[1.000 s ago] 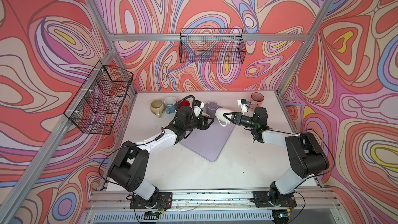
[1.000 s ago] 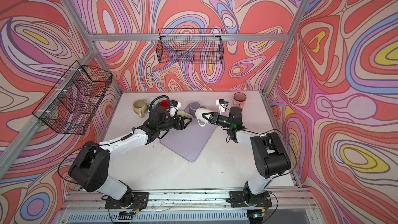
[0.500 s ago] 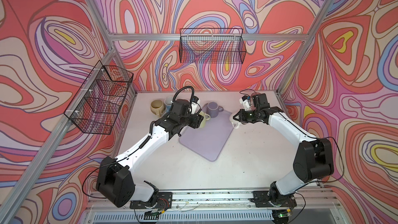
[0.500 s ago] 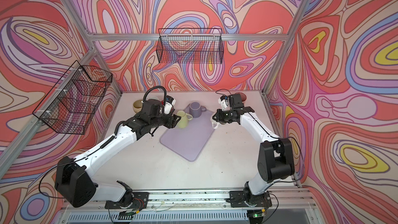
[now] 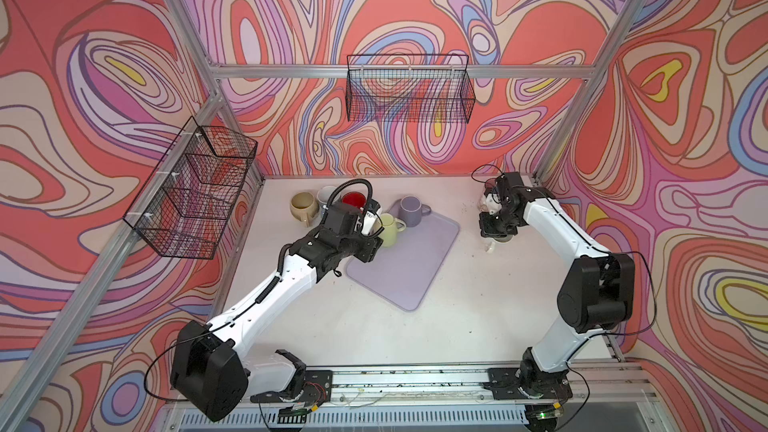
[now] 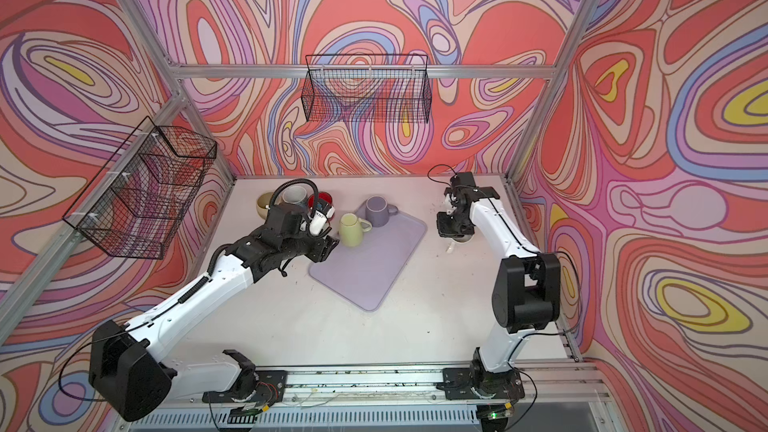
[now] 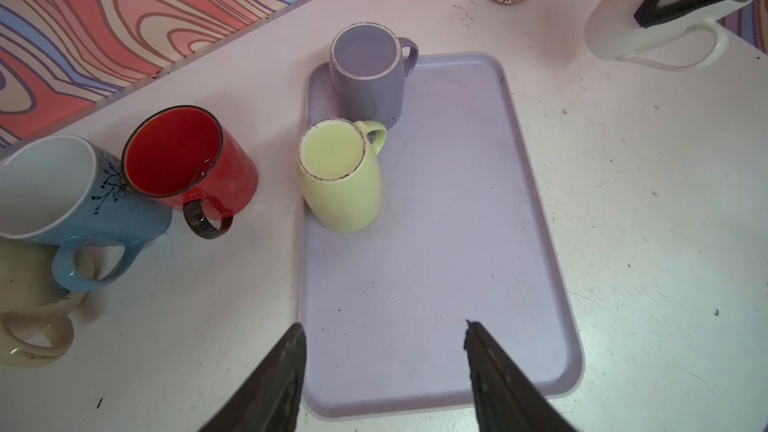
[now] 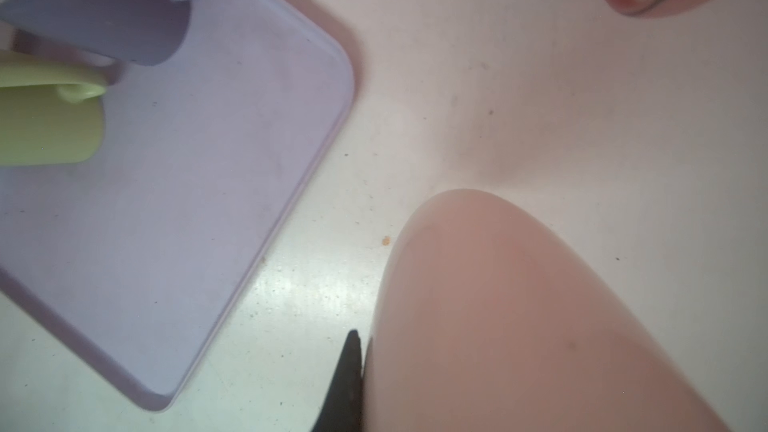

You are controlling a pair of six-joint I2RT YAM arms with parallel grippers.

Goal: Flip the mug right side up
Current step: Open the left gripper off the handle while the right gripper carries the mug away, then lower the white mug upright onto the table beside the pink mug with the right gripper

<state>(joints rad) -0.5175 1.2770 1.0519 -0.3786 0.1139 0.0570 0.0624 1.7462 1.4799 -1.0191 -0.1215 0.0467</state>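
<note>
Right arm has swung the white mug (image 7: 615,22) away from the tray's far end to the bare table (image 5: 415,326) just right of the tray (image 7: 436,243); left arm has pulled back. Mug mouth-up, right gripper (image 5: 496,232) clamped on its rim from above. Tray holds lilac mug (image 7: 370,76) and green mug (image 7: 340,184), upright, side by side, far corner. Left gripper (image 7: 383,324) apart, empty, over the tray's near end.
</note>
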